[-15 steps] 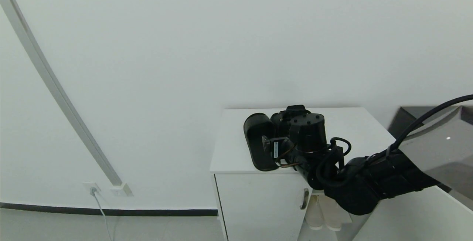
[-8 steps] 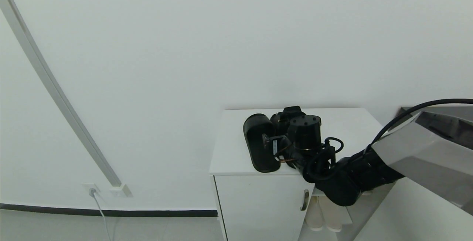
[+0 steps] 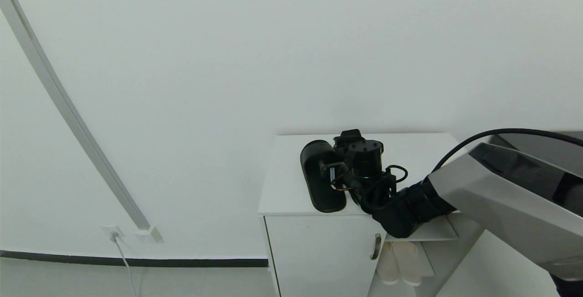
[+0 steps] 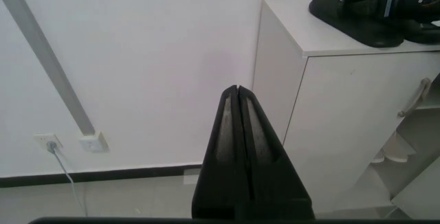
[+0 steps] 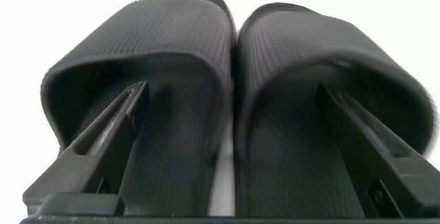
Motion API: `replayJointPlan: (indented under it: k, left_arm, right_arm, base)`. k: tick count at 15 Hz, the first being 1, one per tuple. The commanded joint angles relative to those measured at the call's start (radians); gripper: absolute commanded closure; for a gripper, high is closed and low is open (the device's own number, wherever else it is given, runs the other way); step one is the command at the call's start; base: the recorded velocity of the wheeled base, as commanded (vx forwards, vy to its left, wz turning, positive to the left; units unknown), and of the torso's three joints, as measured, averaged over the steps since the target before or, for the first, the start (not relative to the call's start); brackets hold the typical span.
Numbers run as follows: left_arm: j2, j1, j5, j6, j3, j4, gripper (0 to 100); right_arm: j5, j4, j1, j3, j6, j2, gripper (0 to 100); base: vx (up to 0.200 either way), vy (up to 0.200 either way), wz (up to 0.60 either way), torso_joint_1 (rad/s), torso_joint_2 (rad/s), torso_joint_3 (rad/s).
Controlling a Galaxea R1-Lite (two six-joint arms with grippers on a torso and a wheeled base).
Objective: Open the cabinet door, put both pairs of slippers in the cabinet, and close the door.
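Black slippers (image 3: 321,181) are lying at the front-left edge of the cabinet top (image 3: 423,151); the right end effector (image 5: 232,92) is sitting released, one finger under each strap, likely to pinch both together.

the black left gripper (image 4: 237,92), fingers pressed together, stands in the frame's middle foreground, and beyond it a white box-shaped cabinet (image 4: 344,107) carries flat black slippers (image 4: 357,7) on its top at the frame's corner.
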Motion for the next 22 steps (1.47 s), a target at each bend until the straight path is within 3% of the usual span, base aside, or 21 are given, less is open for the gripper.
replayJointPlan:
  k: [1, 3, 4, 13, 22]
  left_arm:
    - [0.000, 0.000, 0.000, 0.000, 0.000, 0.000, 100]
    - [0.000, 0.000, 0.000, 0.000, 0.000, 0.000, 100]
    - [0.000, 0.000, 0.000, 0.000, 0.000, 0.000, 100]
    - [0.000, 0.000, 0.002, 0.000, 0.000, 0.000, 100]
    - [0.000, 0.000, 0.000, 0.002, 0.000, 0.000, 100]
  right_arm:
    - [0.001, 0.000, -0.009, -0.025, 0.000, 0.032, 0]
    - [0.001, 0.000, -0.009, -0.028, 0.000, 0.032, 0]
    - [0.001, 0.000, -0.008, -0.028, 0.000, 0.029, 100]
    - [0.011, -0.001, -0.006, -0.007, 0.002, -0.002, 100]
    - [0.319, -0.004, 0.044, 0.613, 0.010, -0.618, 100]
  base:
    - [0.000, 0.000, 0.00, 0.000, 0.00, 0.000]
    - [0.000, 0.000, 0.00, 0.000, 0.00, 0.000]
    - [0.000, 0.000, 0.00, 0.000, 0.00, 0.000]
    - [0.000, 0.000, 0.00, 0.000, 0.00, 0.000]
    - [0.000, 0.000, 0.00, 0.000, 0.00, 0.000]
